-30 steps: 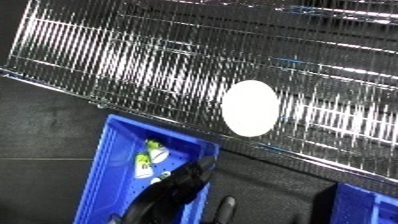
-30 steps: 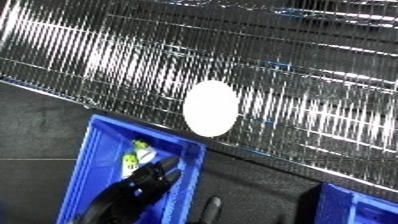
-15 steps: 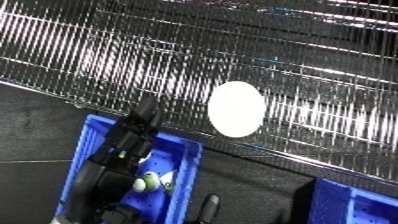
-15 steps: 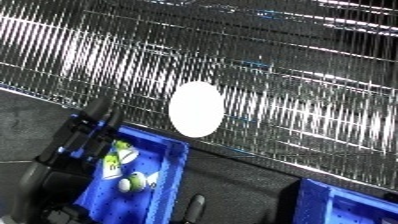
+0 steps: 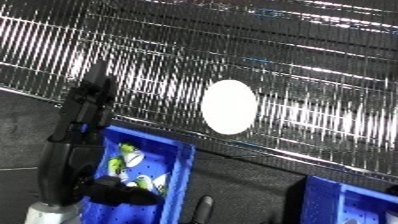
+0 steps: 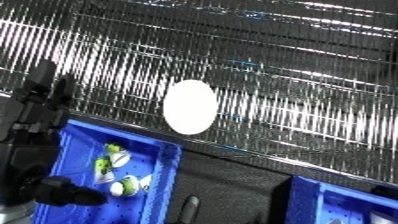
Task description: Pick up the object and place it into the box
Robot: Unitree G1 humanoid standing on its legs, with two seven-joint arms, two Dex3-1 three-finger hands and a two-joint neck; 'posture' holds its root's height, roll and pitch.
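No legible writing; left hand (image 5: 84,112) above blue bin (image 6: 164,172).

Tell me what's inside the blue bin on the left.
The blue bin holds a few small green and white objects. What they are is not clear. The left hand and its arm cover the bin's left side, so anything lying there is hidden.

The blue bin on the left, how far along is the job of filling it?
Done: the blue bin already holds several white and green objects. In hand: the left hand is raised over the bin's far edge, toward the wire rack; whether it holds anything cannot be told. Left: the white oval object sits on the rack.
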